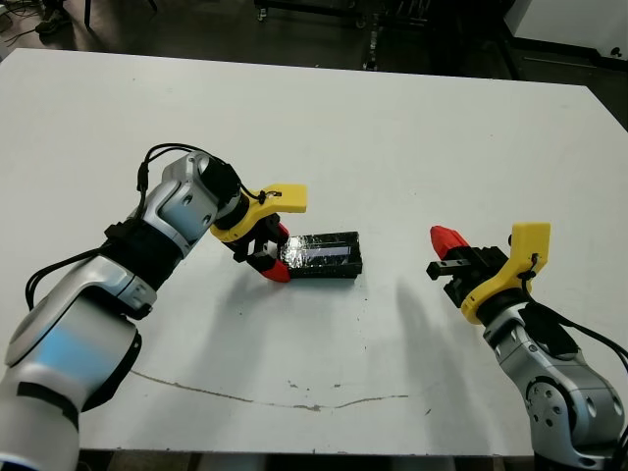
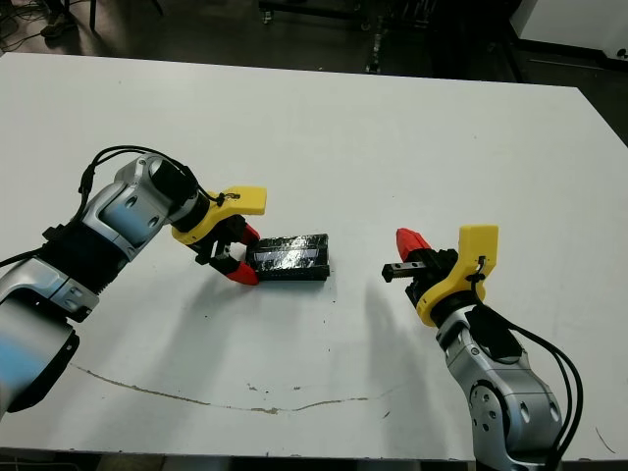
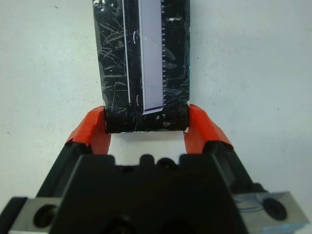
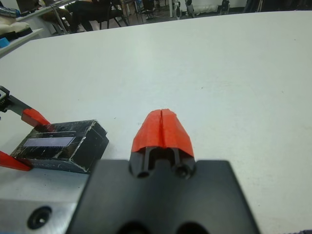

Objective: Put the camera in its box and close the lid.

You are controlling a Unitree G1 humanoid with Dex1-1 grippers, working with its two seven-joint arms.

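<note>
The lid (image 1: 324, 252), black and crinkly with a pale strip, lies flat on top of the box (image 4: 90, 150), whose black side wall shows beneath it near the table's middle. The camera is hidden from every view. My left gripper (image 3: 146, 127) is at the left end of the lidded box. Its red fingertips (image 3: 92, 127) press against both sides of the lid's end. My right gripper (image 1: 446, 238) hovers to the right of the box, apart from it, shut with nothing between its tips.
A thin dark scuff line (image 1: 294, 400) runs along the white table (image 1: 392, 147) near its front edge. Beyond the far edge are a dark floor, chair legs (image 4: 112, 14) and equipment stands.
</note>
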